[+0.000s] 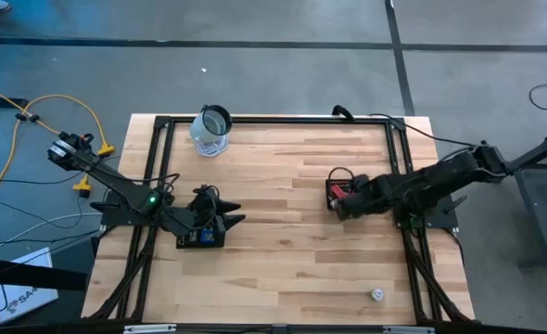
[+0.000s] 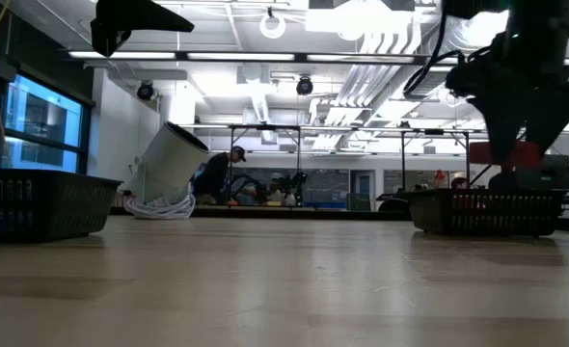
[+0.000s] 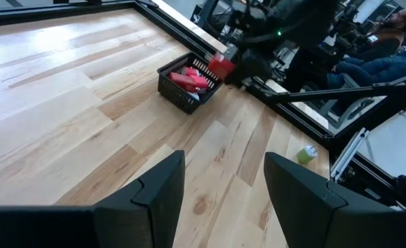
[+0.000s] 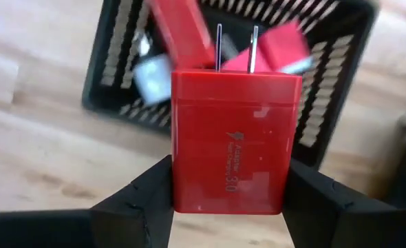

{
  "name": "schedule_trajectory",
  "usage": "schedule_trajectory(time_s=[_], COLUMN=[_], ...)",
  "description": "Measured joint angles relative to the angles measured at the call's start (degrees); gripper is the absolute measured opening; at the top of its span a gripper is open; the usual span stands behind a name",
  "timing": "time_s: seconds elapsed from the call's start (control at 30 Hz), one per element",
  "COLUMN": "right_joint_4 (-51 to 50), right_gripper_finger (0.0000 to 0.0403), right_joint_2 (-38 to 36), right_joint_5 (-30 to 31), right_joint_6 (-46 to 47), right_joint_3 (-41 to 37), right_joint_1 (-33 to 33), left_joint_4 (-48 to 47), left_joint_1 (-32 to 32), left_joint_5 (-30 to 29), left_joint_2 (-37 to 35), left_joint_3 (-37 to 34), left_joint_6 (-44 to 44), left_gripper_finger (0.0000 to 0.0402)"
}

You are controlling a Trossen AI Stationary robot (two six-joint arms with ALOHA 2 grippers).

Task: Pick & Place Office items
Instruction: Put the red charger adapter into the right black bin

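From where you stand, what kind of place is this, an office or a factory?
Most likely a robotics lab or workshop. Two robot arms work at a black-framed wooden table, exposed pipes and ducts run across the ceiling, and a person sits at benches of equipment behind.

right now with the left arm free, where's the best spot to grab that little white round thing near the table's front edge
Take the white round piece across its sides, coming straight down from above. It lies alone on bare wood, so the fingers have room on both sides. It is small and probably low, but the left end effector, now about half open, should open wider first.
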Motion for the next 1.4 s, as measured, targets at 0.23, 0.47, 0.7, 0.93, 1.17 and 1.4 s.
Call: schedule_trajectory(time_s=[0.23, 0.47, 0.7, 0.93, 1.17, 1.4], right_joint_4=[-0.3, -2.2, 4.3, 8.2, 9.7, 10.2], right_gripper_finger=[0.0203, 0.0207, 0.0206, 0.0205, 0.0215, 0.0223], right_joint_2=[-0.2, -0.2, -0.2, -0.2, -0.2, -0.2], right_joint_5=[-0.6, -1.5, -3.7, -5.4, -6.4, -6.1], right_joint_6=[-6.9, -9.0, -10.3, -11.6, -12.9, -13.0], right_joint_3=[0.0, -0.6, -6.4, -8.7, -9.5, -9.5], right_joint_1=[-7.0, -10.9, -12.7, -14.6, -15.8, -15.8], left_joint_4=[0.0, 0.0, 0.0, 0.0, 0.0, 0.0], left_joint_1=[0.0, 0.0, 0.0, 0.0, 0.0, 0.0], left_joint_5=[0.0, 0.0, 0.0, 0.0, 0.0, 0.0], left_joint_2=[0.0, 0.0, 0.0, 0.0, 0.0, 0.0], left_joint_3=[0.0, 0.0, 0.0, 0.0, 0.0, 0.0], left_joint_6=[0.0, 0.0, 0.0, 0.0, 0.0, 0.0], left_gripper_finger=[0.0194, 0.0194, 0.0194, 0.0194, 0.0194, 0.0194])
